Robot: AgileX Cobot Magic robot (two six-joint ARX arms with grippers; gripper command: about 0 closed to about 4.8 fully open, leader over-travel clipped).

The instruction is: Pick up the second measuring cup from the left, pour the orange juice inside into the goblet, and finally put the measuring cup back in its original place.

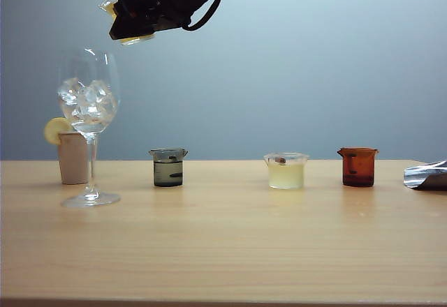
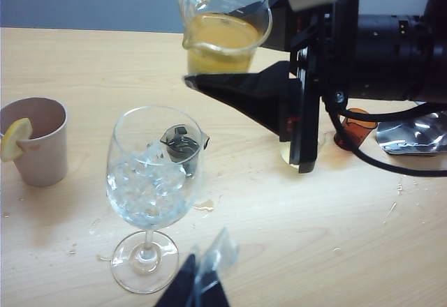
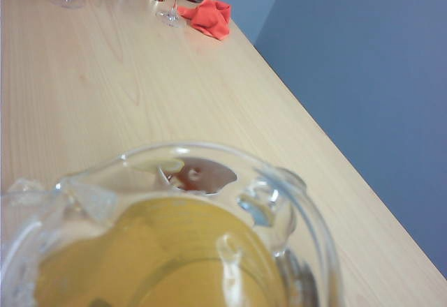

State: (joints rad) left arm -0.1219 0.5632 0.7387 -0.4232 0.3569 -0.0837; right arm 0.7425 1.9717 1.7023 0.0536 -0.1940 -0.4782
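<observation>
- Paper cup (image 1: 72, 158): stands near the table's (image 1: 223, 251) left edge toward the back, a lemon slice (image 1: 54, 130) on its rim; just behind the goblet's stem.
- Goblet (image 1: 89, 115): upright near the left edge, foot on the table, bowl holding ice cubes only; no orange liquid is visible in it, so the pour is judged not yet begun.
- Right tool (image 1: 133, 15): reaches across to the left side, high above the table, closed on the measuring cup (image 2: 225, 28); the fingers clamp the cup's wall from either side.
- Measuring cup: held aloft, above and slightly to the right of the goblet's rim, with the orange juice (image 2: 220, 38) inside it. The left wrist view shows its pour lip turned toward the goblet's side. Key relation: the goblet's mouth lies below and to the left of the cup, so the coming move, by judgement, is a short shift left and a tilt over the lip.
- Dark-grey beaker (image 1: 167, 167): left of centre in the row.
- Left tool (image 2: 199, 282): well above the table, its tips showing at the left wrist view's edge; it is fully shut. It is the farther arm from the goblet, and carries nothing visible.
- Pale-yellow cup (image 1: 285, 170): right of centre.
- Amber cup (image 1: 358, 167): further right.
- Foil wrapper (image 1: 426, 175): at the right edge.
</observation>
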